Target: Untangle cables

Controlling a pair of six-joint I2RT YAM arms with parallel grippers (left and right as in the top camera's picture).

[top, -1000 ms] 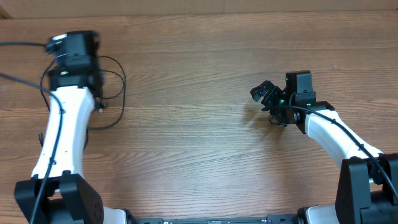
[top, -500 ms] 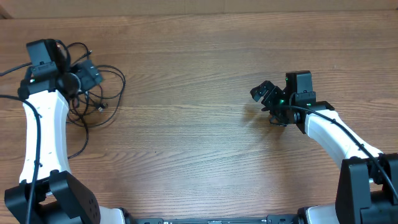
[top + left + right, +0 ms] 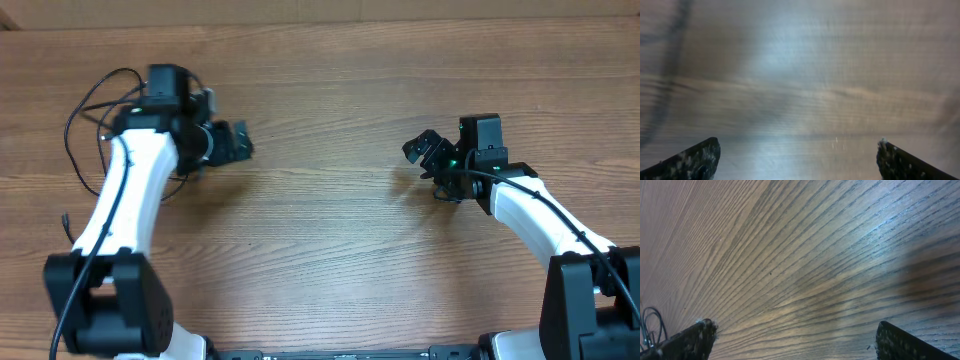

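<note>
The thin black cables (image 3: 70,130) lie in loose loops at the far left of the table, partly hidden behind my left arm. My left gripper (image 3: 225,125) is to their right, pointing right, open and holding nothing. Its wrist view is blurred: bare wood lies between the wide-apart fingertips (image 3: 700,160), and a dark streak of cable (image 3: 670,50) crosses the left edge. My right gripper (image 3: 425,165) hangs open over bare wood on the right, far from the cables. In the right wrist view, a small cable loop (image 3: 651,322) shows at the lower left, beyond the open fingers (image 3: 895,340).
The wooden table (image 3: 320,250) spans the whole view. A thicker black lead (image 3: 75,290) runs along my left arm. A short dark cable end (image 3: 65,218) lies beside that arm.
My left arm has swung right, away from the cable pile, with its jaws now open and empty. The loops now lie left of it. The right arm has not moved.
</note>
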